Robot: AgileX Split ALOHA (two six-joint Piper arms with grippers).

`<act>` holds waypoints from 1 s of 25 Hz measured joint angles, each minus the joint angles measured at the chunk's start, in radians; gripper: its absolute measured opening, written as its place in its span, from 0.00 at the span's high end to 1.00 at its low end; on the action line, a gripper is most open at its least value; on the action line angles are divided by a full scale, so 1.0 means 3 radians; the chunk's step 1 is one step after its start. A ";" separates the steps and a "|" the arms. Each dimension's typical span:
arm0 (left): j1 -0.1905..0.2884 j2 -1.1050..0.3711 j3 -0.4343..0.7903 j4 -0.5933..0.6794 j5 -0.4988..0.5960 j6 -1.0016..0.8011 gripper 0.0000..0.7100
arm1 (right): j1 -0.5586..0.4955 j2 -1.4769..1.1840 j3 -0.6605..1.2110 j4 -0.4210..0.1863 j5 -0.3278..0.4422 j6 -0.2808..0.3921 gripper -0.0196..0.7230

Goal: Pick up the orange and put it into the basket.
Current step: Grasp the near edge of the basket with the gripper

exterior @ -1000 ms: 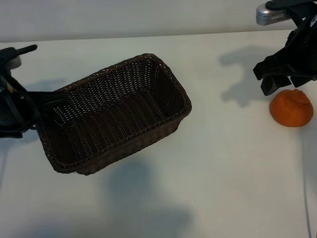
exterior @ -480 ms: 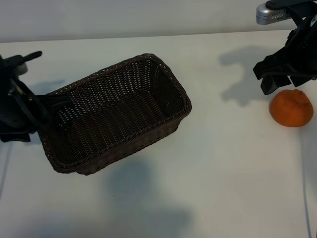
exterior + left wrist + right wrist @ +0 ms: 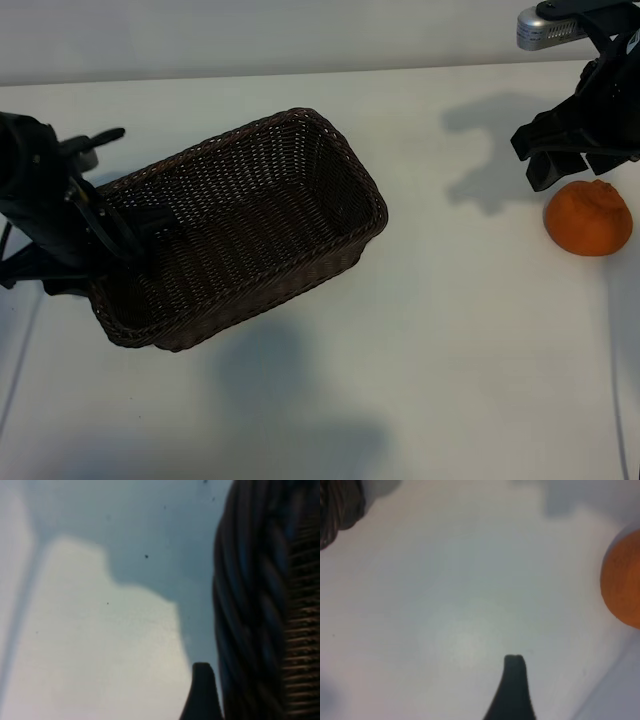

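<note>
One braided rim — left-wrist close-up

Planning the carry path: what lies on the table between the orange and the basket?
Nothing. In the exterior view, only bare white table with shadows separates the orange from the basket; the right pincer hangs beside the orange.

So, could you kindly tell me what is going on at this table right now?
The orange lies on the table, not yet picked up. The right pincer hangs open just beside it, empty. The left pincer, also open, is at the near end of the empty basket, by its braided rim.
</note>
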 joint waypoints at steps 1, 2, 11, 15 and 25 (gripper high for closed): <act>0.0000 0.0056 0.0000 0.0000 -0.0014 0.0022 0.20 | 0.0000 0.0000 0.0000 0.0000 0.0000 0.0000 0.18; 0.0000 0.0089 0.0003 0.0000 -0.0031 0.0038 0.20 | 0.0000 0.0000 0.0000 0.0000 0.0000 0.0000 0.18; 0.0000 0.0201 0.0010 -0.0043 -0.0100 0.0143 0.20 | 0.0000 0.0000 0.0000 0.0000 0.0000 0.0000 0.18; 0.0000 0.0203 0.0014 -0.0043 -0.0142 0.0153 0.24 | 0.0000 0.0000 0.0000 0.0000 0.0000 0.0003 0.18; 0.0000 0.0203 0.0014 -0.0121 -0.0257 0.0180 0.62 | 0.0000 0.0000 0.0000 0.0000 0.0007 0.0004 0.18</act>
